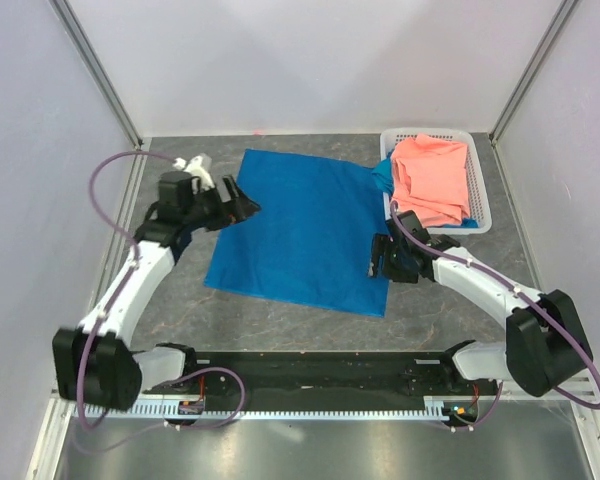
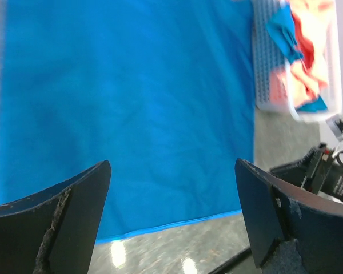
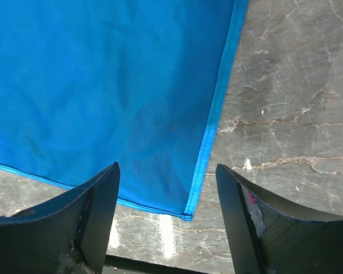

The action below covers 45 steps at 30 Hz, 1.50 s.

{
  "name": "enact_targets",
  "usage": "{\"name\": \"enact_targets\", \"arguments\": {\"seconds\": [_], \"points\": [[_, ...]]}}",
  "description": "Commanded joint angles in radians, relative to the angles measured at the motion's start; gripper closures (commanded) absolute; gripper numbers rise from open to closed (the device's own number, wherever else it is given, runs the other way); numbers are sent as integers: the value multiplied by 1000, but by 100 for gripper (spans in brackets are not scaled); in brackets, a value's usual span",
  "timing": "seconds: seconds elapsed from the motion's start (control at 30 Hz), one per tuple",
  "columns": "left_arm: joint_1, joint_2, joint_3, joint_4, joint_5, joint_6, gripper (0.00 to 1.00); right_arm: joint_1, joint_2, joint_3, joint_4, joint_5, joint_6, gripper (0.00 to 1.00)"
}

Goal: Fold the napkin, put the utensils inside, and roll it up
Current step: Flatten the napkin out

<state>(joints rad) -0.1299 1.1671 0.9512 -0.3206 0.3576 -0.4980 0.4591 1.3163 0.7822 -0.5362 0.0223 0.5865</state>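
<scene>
The bright blue napkin (image 1: 305, 228) lies spread flat in the middle of the grey table. My left gripper (image 1: 248, 207) is open and empty at the napkin's left edge; the napkin (image 2: 126, 108) fills the left wrist view between the open jaws. My right gripper (image 1: 378, 262) is open and empty at the napkin's right side near its front corner. In the right wrist view the napkin's corner (image 3: 186, 216) lies between the open jaws. The black knife-like utensil is not in view.
A white basket (image 1: 478, 200) at the back right holds a salmon-pink cloth (image 1: 432, 178) with a blue scrap (image 1: 381, 176) under it. The basket (image 2: 268, 68) also shows in the left wrist view. White walls close three sides.
</scene>
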Motion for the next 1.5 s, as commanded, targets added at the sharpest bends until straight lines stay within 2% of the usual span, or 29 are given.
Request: {"name": "enact_targets", "arguments": {"seconds": [0.0,0.23,0.43,0.8,1.13,1.33,1.47], "points": [[-86,159,-23,256,-58,-128,5,1,-46,38,10,11,24,23],[-135,406,-23,284,-172,-197,4,0,-54,94,10,1,-25,21],[-134,471,-87,316,-195,-241,3,0,-55,127,10,-13,-36,20],[-116,352,-293,350,-328,-341,0,1,-22,158,21,-21,-45,20],[110,195,-442,365,-264,-318,0,0,43,126,93,-90,-17,20],[116,140,-378,327,-218,-266,0,32,46,62,99,-102,18,23],[90,59,-244,195,-197,-185,0,155,41,-4,97,-78,100,25]]}}
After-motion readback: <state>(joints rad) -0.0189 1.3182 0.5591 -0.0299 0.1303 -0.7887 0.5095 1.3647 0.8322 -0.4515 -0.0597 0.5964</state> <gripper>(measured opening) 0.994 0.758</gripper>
